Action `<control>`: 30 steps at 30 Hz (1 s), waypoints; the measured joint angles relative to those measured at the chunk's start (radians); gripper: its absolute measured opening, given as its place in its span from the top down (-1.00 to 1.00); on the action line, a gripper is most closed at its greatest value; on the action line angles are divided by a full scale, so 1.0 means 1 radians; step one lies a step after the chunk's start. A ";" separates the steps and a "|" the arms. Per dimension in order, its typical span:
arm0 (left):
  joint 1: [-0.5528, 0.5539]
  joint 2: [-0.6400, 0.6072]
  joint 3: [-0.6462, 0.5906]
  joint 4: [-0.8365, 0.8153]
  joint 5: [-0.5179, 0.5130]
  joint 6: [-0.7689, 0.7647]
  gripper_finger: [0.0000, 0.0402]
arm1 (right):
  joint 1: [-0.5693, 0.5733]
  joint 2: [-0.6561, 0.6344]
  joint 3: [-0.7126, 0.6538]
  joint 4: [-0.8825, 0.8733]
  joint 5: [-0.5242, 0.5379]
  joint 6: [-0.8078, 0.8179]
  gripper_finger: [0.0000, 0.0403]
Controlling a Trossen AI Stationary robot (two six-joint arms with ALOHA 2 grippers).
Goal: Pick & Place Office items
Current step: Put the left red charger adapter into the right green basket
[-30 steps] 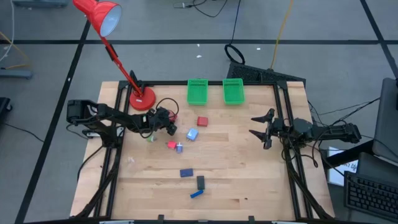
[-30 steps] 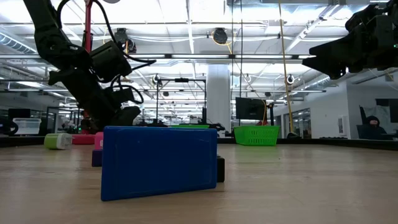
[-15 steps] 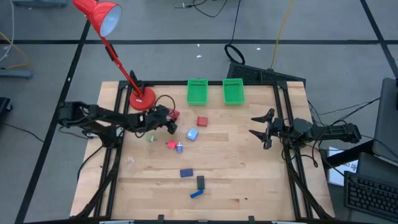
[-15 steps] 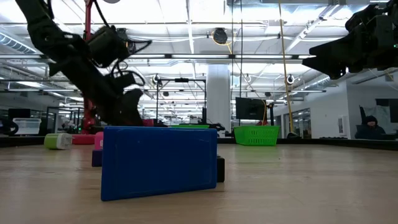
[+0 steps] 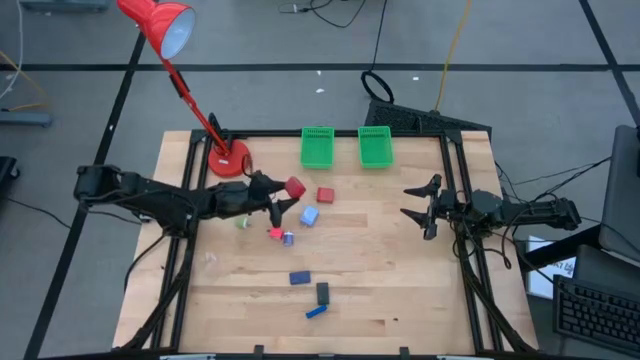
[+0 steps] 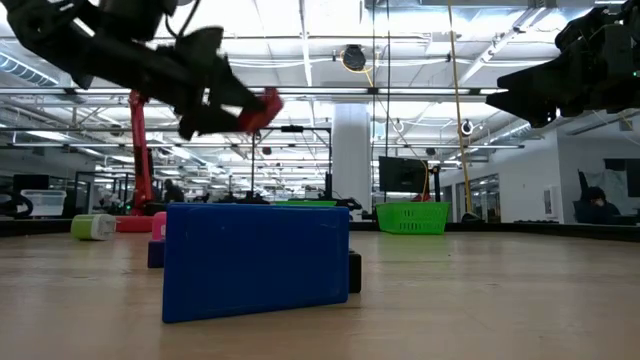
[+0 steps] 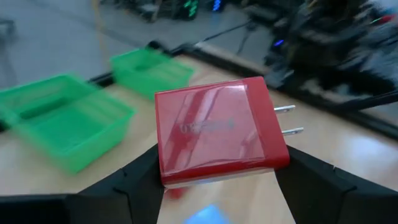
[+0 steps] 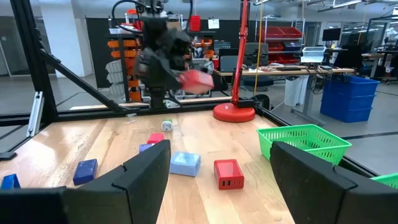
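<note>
The pale wooden tabletop (image 5: 400,270) sits in a black metal frame on a grey floor crossed by dark tape lines. At its far edge stand 2 green mesh baskets (image 5: 318,146) side by side, with the round base of a red desk lamp (image 5: 228,158) near the left corner. Beyond the table the low view shows an open hall with ceiling strip lights, a white pillar and shelving.

Loose on the wood lie a second red block (image 5: 324,196), a pale blue cube (image 5: 309,215), a small pinkish-red piece, a small blue-purple piece, a dark blue oblong (image 5: 299,277), a black oblong (image 5: 322,292) and a bright blue piece (image 5: 316,311).

The left gripper (image 5: 285,197) pinches a glossy red plug-in charger block (image 7: 217,130) with 2 metal prongs, held in the air above the table left of the second red block. The right gripper (image 5: 422,210) hangs over the right side, jaws spread and holding nothing.

1 second ago the left gripper was low by the lamp base; since then its arm has stretched out and carried the charger up and toward the baskets. The right arm has not moved.
</note>
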 joint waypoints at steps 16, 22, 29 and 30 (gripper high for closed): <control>-0.138 0.016 0.000 0.177 0.094 -0.146 -0.40 | 0.000 0.000 0.000 0.005 0.001 -0.121 -0.31; -0.156 0.094 0.001 0.247 0.152 -0.232 -0.28 | 0.005 0.000 0.000 0.062 -0.030 0.100 -0.31; -0.173 0.246 0.001 0.393 0.163 -0.266 -0.36 | 0.005 0.001 0.000 0.150 0.069 0.275 -0.31; -0.178 0.266 0.001 0.429 0.171 -0.266 -0.39 | 0.005 0.006 0.000 0.147 0.081 0.276 -0.31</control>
